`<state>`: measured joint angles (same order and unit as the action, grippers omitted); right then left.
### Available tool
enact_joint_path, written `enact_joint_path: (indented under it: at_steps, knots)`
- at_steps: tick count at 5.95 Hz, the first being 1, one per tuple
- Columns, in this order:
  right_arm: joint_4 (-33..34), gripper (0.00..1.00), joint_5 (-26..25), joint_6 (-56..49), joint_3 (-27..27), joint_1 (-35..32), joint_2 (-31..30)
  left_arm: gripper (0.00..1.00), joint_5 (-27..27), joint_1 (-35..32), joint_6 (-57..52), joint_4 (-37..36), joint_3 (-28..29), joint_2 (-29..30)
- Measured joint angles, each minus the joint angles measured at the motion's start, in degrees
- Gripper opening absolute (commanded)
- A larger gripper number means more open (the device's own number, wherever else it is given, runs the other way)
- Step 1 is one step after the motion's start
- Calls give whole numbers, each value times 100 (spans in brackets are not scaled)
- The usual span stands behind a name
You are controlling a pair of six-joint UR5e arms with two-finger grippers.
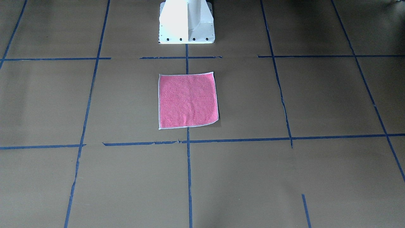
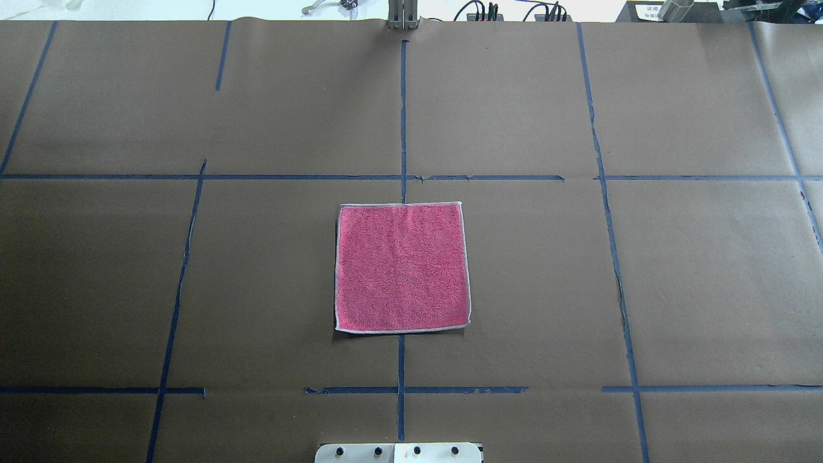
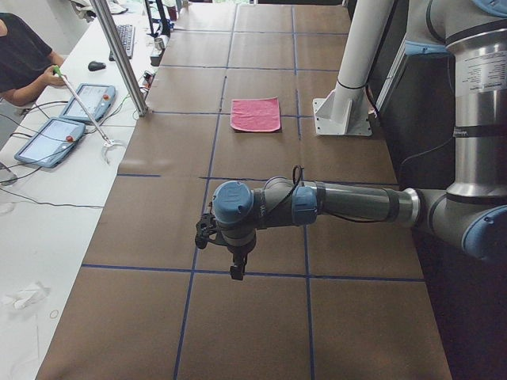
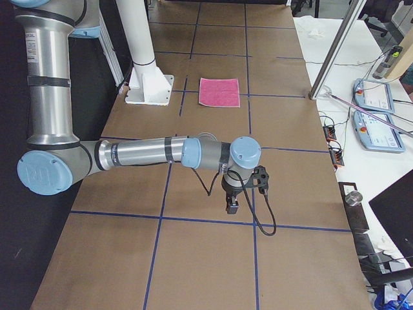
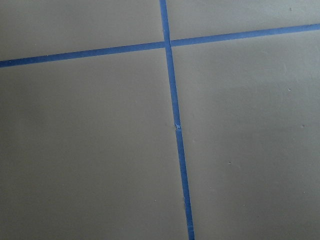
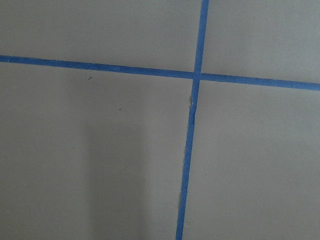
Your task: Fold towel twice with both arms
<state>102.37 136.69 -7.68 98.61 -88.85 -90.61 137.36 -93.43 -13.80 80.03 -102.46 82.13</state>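
brown paper table (image 2: 707, 270), blue tape grid (image 2: 403, 116). towel (image 2: 402, 267) lies flat, pink side up, on the centre line near the white pedestal (image 1: 186, 22). left arm (image 3: 348, 204) reaches low over the table's left end, well apart from the towel. left gripper (image 3: 236, 271) points down, finger spread cannot be told. right gripper (image 4: 231, 205) at the opposite end, same posture, spread cannot be told. wrist views: paper and tape crossings. operator (image 3: 24, 59) and tablets (image 3: 59, 131) at the side desk.
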Motion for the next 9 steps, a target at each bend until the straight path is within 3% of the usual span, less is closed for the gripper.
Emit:
enact_joint_path:
  at_steps: [2,4,7,9]
  knots:
    - [-214,100,144,60,56,198,20,100,-15,0,7,14,29,-11]
    - [-811,100,259,949,134,727,107,100,-1,0,-32,34,85,-7]
    - [-2325,100,213,4022,421,2056,481,100,5,32,-17,404,113,37]
    - [-2615,100,-307,6368,903,3242,997,100,22,117,176,607,110,53]
